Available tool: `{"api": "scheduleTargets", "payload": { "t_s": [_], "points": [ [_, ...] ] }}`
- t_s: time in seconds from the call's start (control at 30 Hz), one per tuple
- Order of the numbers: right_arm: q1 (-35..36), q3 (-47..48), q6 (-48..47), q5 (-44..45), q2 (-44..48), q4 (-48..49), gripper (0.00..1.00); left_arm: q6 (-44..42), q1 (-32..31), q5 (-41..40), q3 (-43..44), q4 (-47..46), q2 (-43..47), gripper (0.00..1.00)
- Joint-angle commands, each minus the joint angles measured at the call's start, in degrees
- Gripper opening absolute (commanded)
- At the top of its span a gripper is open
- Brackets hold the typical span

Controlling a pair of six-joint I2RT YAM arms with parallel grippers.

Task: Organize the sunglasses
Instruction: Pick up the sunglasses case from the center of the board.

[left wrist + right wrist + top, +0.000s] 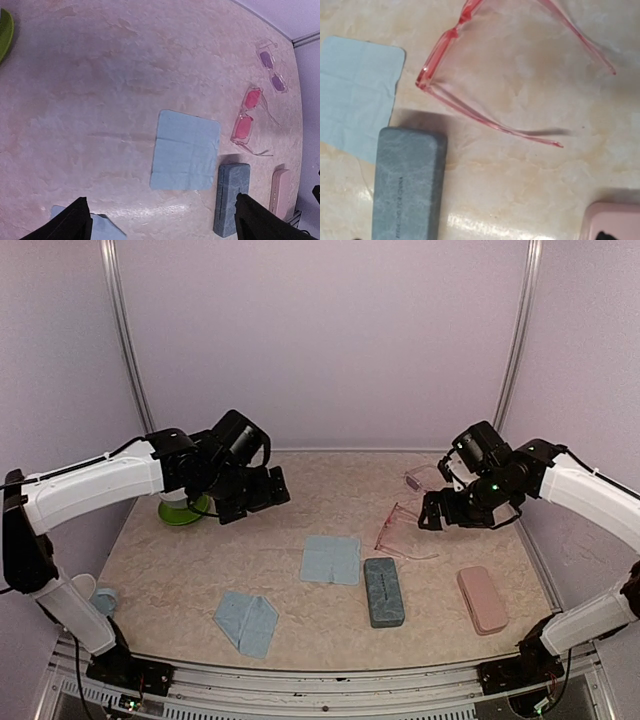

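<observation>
Left gripper (262, 490) is raised over the far-left part of the table (200, 570), just beside a green dish (183, 511). In the left wrist view its fingers (75, 222) stand wide apart with nothing between them, so the jaws are spread and empty. Right gripper (432, 512) hangs above the right side, high up near the pink-red sunglasses (395, 530). In the right wrist view only two dark tips poke in at the bottom edge, far apart and holding nothing, so it reads as spread too. The pink-red sunglasses lie on the table with both arms unfolded, not touching anything. The pale sunglasses with purplish lenses (420, 478) sit just beyond them, nearer the back wall, arms also out. A flat light-blue cloth (331, 559) lies left of the pink-red pair. The blue-grey case (383, 591) lies closed just right of that cloth, nearer the front edge. The pink case (481, 599) is further right, closed, apart from the blue-grey one. A second, folded cloth (246, 622) lies toward the front left.
</observation>
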State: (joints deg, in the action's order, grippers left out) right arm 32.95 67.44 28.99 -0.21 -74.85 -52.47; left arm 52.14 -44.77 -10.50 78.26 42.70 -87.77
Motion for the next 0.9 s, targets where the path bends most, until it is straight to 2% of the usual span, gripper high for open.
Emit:
{"api": "scheduleTargets", "payload": {
  "t_s": [0.0, 0.2, 0.3, 0.37, 0.5, 0.7, 0.87],
  "points": [
    [-0.96, -0.99, -2.27, -1.0, 1.42, -0.48, 1.0, 9.98, -9.92, -4.83, 11.88, 7.47, -8.01, 0.96],
    [-2.47, -3.97, -1.8, -3.64, 4.15, 0.28, 1.0, 15.29, -21.88, -5.57, 31.21, 17.72, -25.64, 0.96],
    [-3.23, -5.71, -1.63, -4.15, 5.89, 0.03, 1.0, 17.14, -25.68, -5.56, 42.5, 23.35, -34.32, 0.96],
    [-3.61, -7.1, -0.97, -4.15, 7.64, 0.56, 1.0, 18.9, -27.28, -4.68, 46.75, 25.37, -38.22, 0.96],
    [-4.39, -9.47, -0.36, -5.23, 10.15, 1.0, 1.0, 23.45, -29.18, -0.93, 43.68, 21.82, -39.27, 0.96],
    [-4.48, -13.17, 1.02, -6.09, 13.77, 0.31, 1.0, 27.45, -31.75, -1.17, 36.79, 16.32, -37.61, 0.96],
    [-4.52, -15.96, 1.55, -7.29, 15.98, -0.27, 1.0, 28.56, -33.58, -2.08, 37.78, 15.79, -39.91, 0.96]
  ]
}}
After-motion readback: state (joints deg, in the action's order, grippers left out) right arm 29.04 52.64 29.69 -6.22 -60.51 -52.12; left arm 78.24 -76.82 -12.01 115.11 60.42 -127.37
